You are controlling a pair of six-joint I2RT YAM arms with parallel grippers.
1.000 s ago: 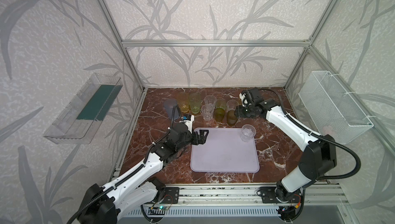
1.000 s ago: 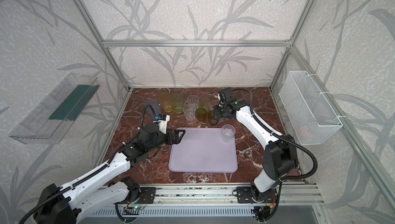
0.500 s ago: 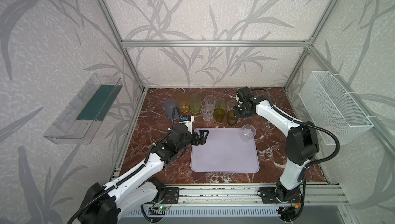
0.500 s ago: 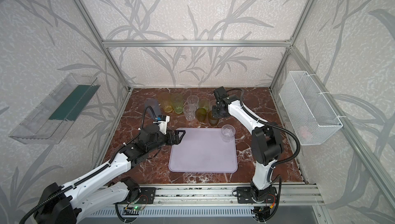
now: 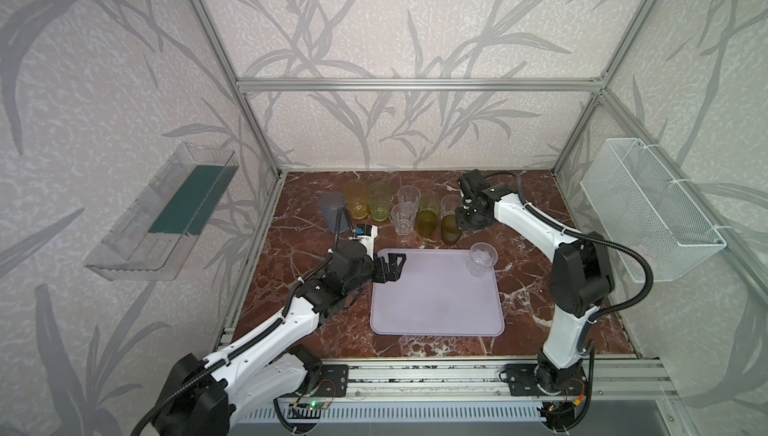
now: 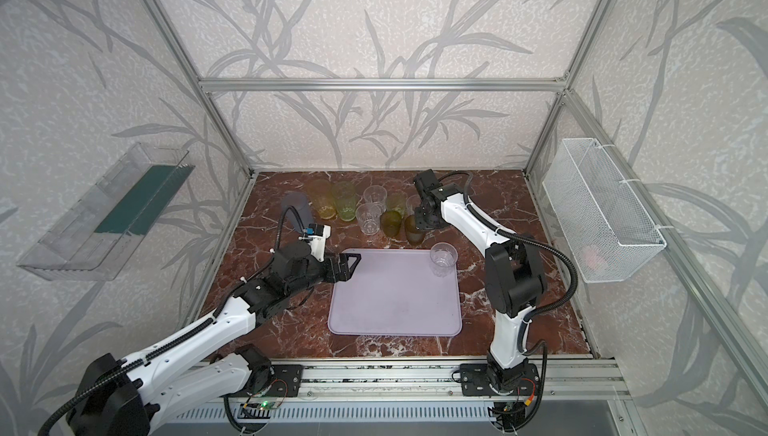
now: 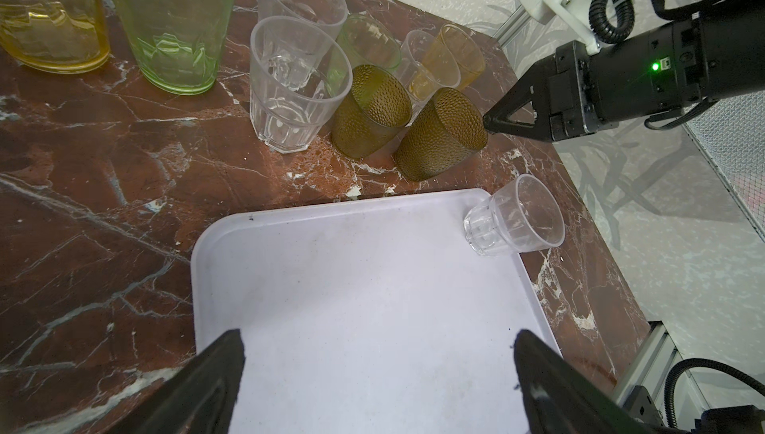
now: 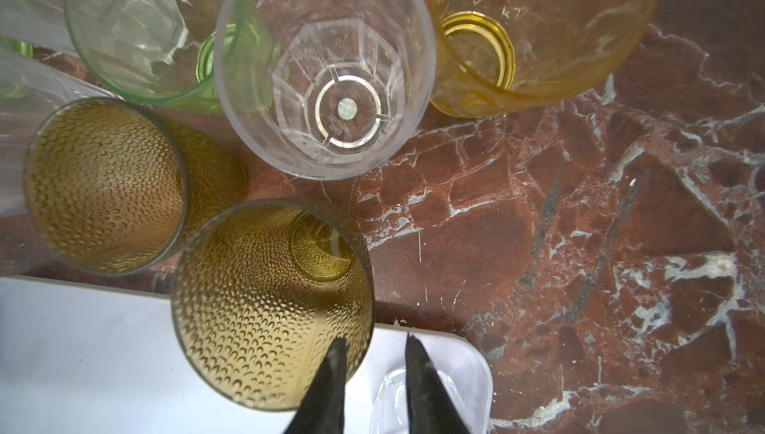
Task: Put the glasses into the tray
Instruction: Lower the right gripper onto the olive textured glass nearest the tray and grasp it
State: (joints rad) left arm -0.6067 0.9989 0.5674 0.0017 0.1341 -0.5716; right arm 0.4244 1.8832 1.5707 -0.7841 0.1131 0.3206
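Since the earlier frames, the right arm's elbow has swung in toward its base and the upper link stands more upright. The right tool (image 8: 374, 343) has narrowed its jaws, and the left arm has not moved.

The right tool is positioned at the dark olive tumbler (image 8: 271, 307) nearest the tray's far edge. One finger is inside the rim and one outside. The jaws are partly closed, with a gap visible on each side of the wall, so the tumbler is not clamped.

The left tool (image 7: 378, 341) is fully open and empty. It hovers over the far-left corner of the lilac tray (image 5: 436, 313).

One clear faceted tumbler (image 5: 482, 259) stands upright inside the tray at its far-right corner.

The other tumblers stand on the marble surface (image 5: 540, 301) beyond the tray's far edge. They include a second dark olive tumbler (image 5: 427, 224), three clear tumblers (image 5: 404, 218), light green and amber ones, and a frosted blue-grey tumbler (image 5: 331, 209) at the left end.
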